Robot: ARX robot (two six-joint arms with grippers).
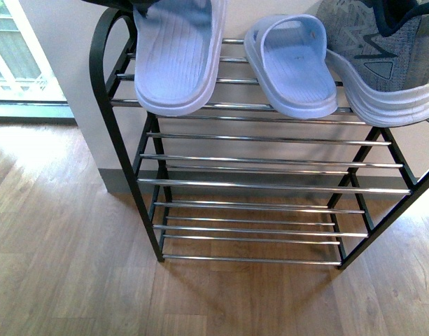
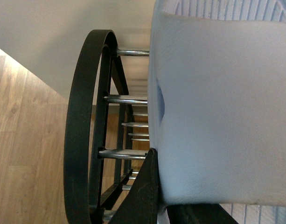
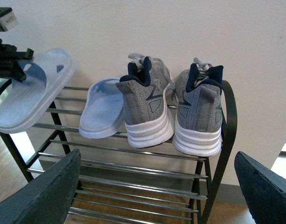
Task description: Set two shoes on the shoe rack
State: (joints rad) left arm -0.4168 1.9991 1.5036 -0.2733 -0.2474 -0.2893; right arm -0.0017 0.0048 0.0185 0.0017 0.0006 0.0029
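Observation:
Two grey shoes (image 3: 147, 105) (image 3: 199, 109) with white soles stand side by side, heels toward me, on the top tier of the shoe rack (image 3: 133, 151) at its right end. The front view shows only one shoe (image 1: 389, 63) on the rack (image 1: 270, 185). My left gripper (image 3: 12, 65) is shut on a light blue slipper (image 3: 33, 95) (image 1: 176, 56) (image 2: 217, 116), held tilted over the top tier's left end. One dark finger (image 2: 143, 191) presses its strap. My right gripper (image 3: 154, 186) hangs open in front of the rack, holding nothing.
A second light blue slipper (image 1: 294, 66) (image 3: 103, 109) lies on the top tier between the held slipper and the shoes. The lower chrome bars (image 1: 263, 227) carry nothing. A white wall (image 3: 180, 28) backs the rack. Wooden floor (image 1: 74, 266) lies in front, a window (image 1: 11, 56) at far left.

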